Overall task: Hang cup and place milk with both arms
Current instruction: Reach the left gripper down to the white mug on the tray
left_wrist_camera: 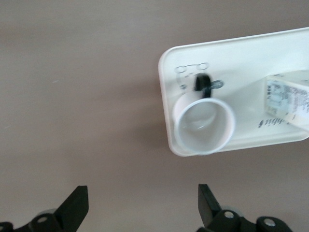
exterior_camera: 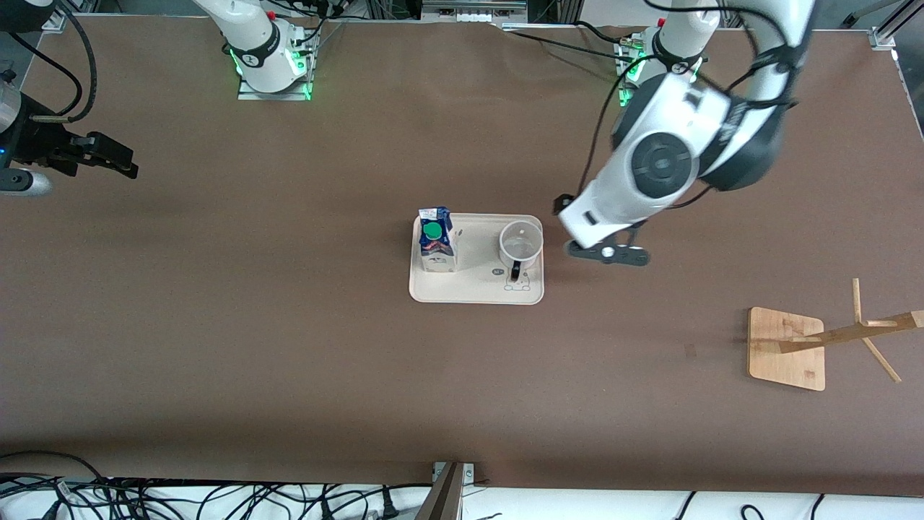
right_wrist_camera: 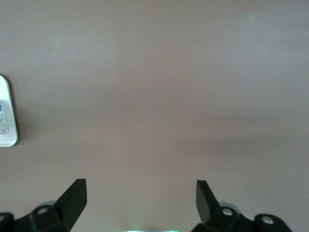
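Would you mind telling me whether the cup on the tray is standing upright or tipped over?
Upright: the cup stands on the tray with its round rim facing up, and the left wrist view looks straight into it.

A robotics lab: bolted arm bases [exterior_camera: 271, 65], brown-covered table [exterior_camera: 289, 347], loose cables [exterior_camera: 216, 498]

Matt brown table covering [exterior_camera: 289, 347], faintly streaked. Smooth, satin cream plastic tray [left_wrist_camera: 166, 101]. Glossy white glazed cup [left_wrist_camera: 205, 126] ahead of matt black left gripper [left_wrist_camera: 143, 205]. Printed cardboard milk [exterior_camera: 437, 240]. Pale bare-wood rack [exterior_camera: 787, 349].
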Robot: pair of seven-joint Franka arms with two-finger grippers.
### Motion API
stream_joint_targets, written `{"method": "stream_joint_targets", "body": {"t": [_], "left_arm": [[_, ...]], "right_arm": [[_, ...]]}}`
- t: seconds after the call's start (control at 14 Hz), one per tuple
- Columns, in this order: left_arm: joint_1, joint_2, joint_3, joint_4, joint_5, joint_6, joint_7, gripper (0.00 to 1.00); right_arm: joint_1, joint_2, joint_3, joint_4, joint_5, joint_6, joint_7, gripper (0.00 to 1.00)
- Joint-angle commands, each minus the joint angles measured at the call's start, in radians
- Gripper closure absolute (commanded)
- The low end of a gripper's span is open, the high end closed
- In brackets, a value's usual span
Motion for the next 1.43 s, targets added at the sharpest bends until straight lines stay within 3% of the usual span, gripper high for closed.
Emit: {"method": "stream_joint_targets", "body": {"t": [0.0,0.36,1.36], "left_arm": [[-0.003,0.094,-0.003,0.052,-0.063,0.092,0.000,0.00],[-0.104,0.171,-0.003,0.053,-0.041,0.170,-0.093,0.00],[-0.186,0.252,-0.001,0.083,-0.040,0.241,-0.227,0.00]], "right_arm": [[-0.005,-0.006,0.004,0.004,-0.002,-0.010,0.005,0.00],[-0.005,-0.004,0.004,0.004,-0.004,-0.010,0.008,0.00],[-0.005,-0.004,0.004,0.004,-0.002,-0.010,0.006,0.00]]}}
